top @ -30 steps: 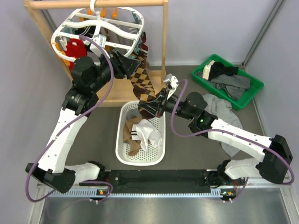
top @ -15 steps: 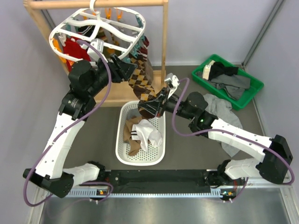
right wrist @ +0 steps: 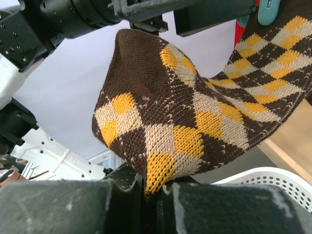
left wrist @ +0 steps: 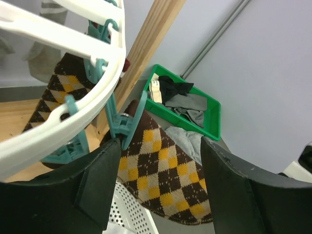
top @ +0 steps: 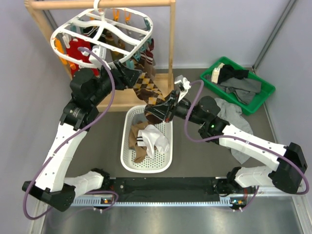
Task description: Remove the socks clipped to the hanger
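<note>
From above, the right hand [top: 156, 113] has its fingertips buried in a fold of the argyle sock [top: 146, 88], which also covers the far rim of the basket [top: 127, 157]. The left hand [top: 134, 76] sits at the near rim of the hanger [top: 105, 30], its fingertips too small to make out there. The other socks [top: 78, 51] are mostly screened by the frame. In the left wrist view the hanger runs off the top and left edges, and the sock's lower end drops behind the fingers [left wrist: 97, 190]. In the right wrist view a teal clip [right wrist: 268, 9] is cut by the top edge.

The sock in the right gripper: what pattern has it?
Argyle sock: brown with yellow and tan diamonds; best in right wrist view.
</note>
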Action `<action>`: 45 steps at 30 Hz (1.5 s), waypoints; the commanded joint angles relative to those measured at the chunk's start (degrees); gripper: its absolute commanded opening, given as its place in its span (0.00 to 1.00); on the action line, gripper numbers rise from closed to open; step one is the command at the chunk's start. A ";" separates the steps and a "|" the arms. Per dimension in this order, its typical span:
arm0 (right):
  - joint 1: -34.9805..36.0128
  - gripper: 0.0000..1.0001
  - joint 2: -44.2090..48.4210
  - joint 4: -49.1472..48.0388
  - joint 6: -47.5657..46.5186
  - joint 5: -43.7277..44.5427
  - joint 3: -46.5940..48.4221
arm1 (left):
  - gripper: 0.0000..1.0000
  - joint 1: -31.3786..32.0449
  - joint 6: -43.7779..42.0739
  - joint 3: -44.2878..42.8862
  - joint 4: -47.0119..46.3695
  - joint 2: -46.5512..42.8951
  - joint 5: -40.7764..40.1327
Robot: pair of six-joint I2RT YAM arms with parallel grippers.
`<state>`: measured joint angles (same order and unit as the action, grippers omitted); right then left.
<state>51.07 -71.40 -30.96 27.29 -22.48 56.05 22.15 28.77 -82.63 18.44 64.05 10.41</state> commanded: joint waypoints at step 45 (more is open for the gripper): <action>-0.88 0.00 -2.08 -8.24 8.13 -9.42 5.12 | 0.70 -0.36 -0.39 13.28 -32.59 -1.74 -2.68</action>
<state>50.46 -73.28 -35.64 34.39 -30.76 58.17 22.04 26.94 -69.84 -10.20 62.54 7.68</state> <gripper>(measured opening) 0.029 0.699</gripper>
